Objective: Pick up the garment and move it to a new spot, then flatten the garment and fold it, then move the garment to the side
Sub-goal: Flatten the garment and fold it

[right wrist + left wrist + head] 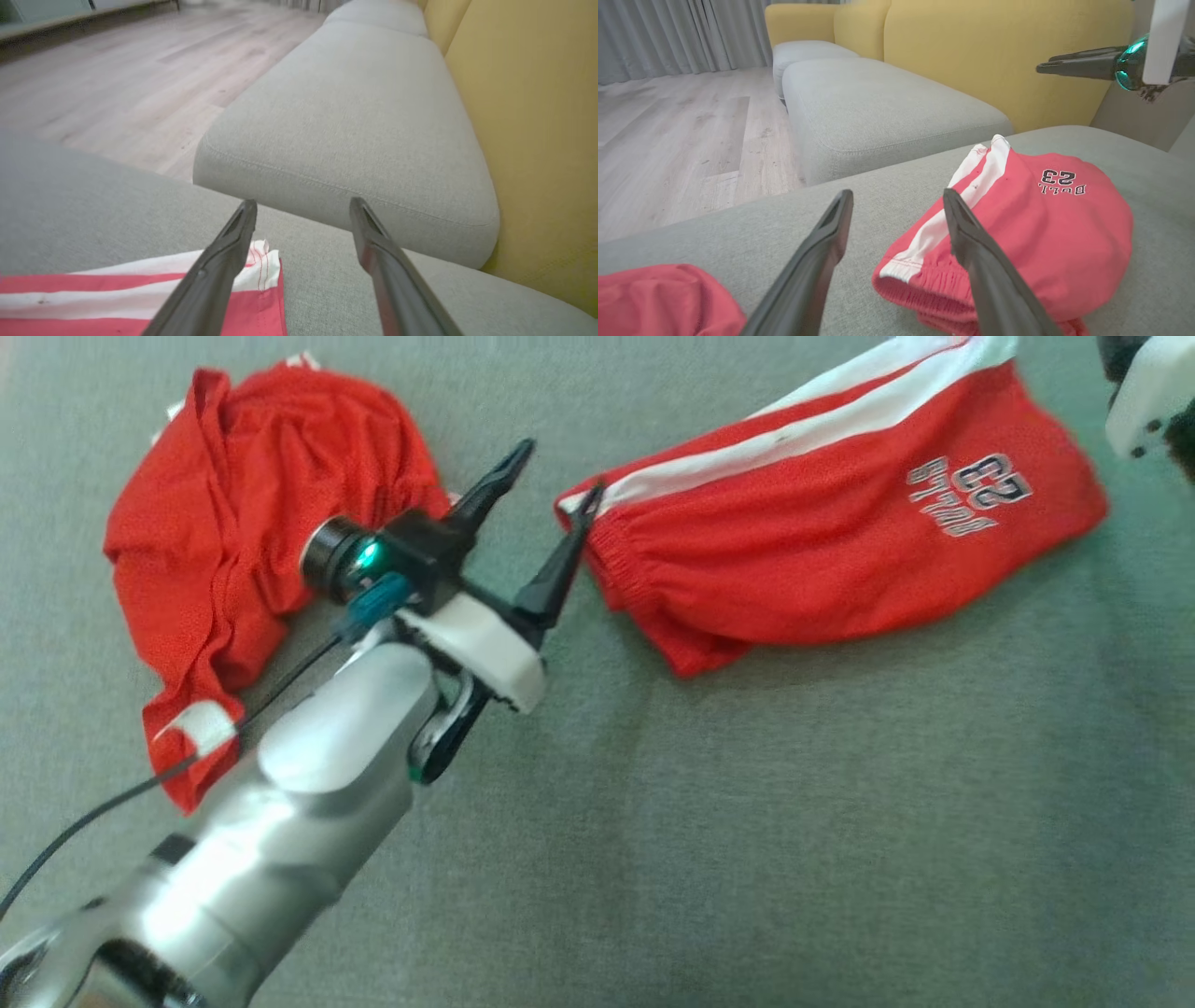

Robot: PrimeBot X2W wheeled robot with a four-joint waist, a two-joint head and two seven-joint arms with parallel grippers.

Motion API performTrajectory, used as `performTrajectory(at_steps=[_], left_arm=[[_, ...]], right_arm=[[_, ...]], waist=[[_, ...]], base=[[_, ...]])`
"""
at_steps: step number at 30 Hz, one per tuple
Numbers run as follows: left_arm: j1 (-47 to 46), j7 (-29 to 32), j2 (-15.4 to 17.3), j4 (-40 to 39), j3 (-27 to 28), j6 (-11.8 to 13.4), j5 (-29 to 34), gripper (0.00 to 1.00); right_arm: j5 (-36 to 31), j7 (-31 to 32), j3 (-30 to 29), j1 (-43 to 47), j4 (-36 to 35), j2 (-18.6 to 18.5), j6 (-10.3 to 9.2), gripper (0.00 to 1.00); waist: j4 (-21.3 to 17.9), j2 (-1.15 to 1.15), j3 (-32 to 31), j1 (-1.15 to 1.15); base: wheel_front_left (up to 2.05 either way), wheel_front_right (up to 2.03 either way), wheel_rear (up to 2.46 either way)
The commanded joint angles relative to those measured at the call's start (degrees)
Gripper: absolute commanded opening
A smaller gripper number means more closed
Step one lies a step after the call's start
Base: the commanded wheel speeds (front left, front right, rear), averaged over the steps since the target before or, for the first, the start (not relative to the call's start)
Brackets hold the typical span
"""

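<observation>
The shorts (pixel 822 551) lie on a grey cushion (pixel 747 821), to the right of centre in the head view. They are red with two white side stripes and a printed "23" under a short word. They are loosely folded rather than spread out, with the elastic waistband toward the middle of the cushion and the hem toward the upper right.

The left gripper (pixel 560 471) reaches in from the lower left, its fingers spread wide with nothing between them. One fingertip (pixel 590 502) sits at the waistband corner where the white stripe ends. The picture is slightly blurred there, so I cannot tell whether it touches the cloth or hangs just over it. The other finger is over bare cushion.

The right gripper (pixel 302 202) is just as wide open and holds nothing. In its own wrist view, one finger crosses the striped hem corner of the shorts and the other is over bare cushion.

A second garment (pixel 243 523), red with a bit of white trim, lies crumpled at the left, well apart from the shorts and partly behind the left arm.

Beyond the cushion are another grey seat (pixel 355 126), a yellow backrest (pixel 994 56), a wood floor (pixel 691 140) and grey curtains (pixel 668 32).
</observation>
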Motion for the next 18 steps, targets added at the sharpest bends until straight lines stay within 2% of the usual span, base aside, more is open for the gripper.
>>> performTrajectory(at_steps=[1, 5, 10, 14, 18], left_arm=[[-0.22, -0.57, 2.31, -1.85, 2.78, 0.41, -0.63, 1.00], [2.99, -0.59, 4.13, -4.93, 6.63, 1.89, -1.06, 1.00], [8.24, -0.60, 6.43, -10.16, 12.00, 4.91, 0.24, 1.00], [13.44, -0.60, 7.11, -13.64, 16.39, 7.40, 1.40, 1.00], [18.91, -0.60, 6.92, -16.75, 19.98, 9.33, 3.69, 1.00]], right_arm=[[1.13, -1.94, -0.52, 1.94, -1.08, 0.42, 0.42, 1.00], [2.96, -6.44, -1.05, 4.31, -2.01, 1.94, 0.42, 1.00], [4.46, -12.37, -2.89, 7.85, -3.20, 4.43, 0.42, 1.00], [5.15, -14.74, -6.77, 12.49, -3.88, 6.85, 0.42, 1.00], [4.47, -15.25, -13.30, 18.03, -6.20, 9.30, 0.42, 1.00]], waist=[[-2.11, 0.00, -3.08, 0.00], [-4.20, 0.00, -6.71, 0.00], [-6.46, 0.00, -11.05, 0.00], [-7.44, 0.00, -14.45, 0.00], [-8.36, 0.00, -16.64, 0.00]], base=[[0.00, 0.00, 0.00], [0.00, 0.00, 0.00], [0.00, 0.00, 0.00], [0.00, 0.00, 0.00], [0.00, 0.00, 0.00]])
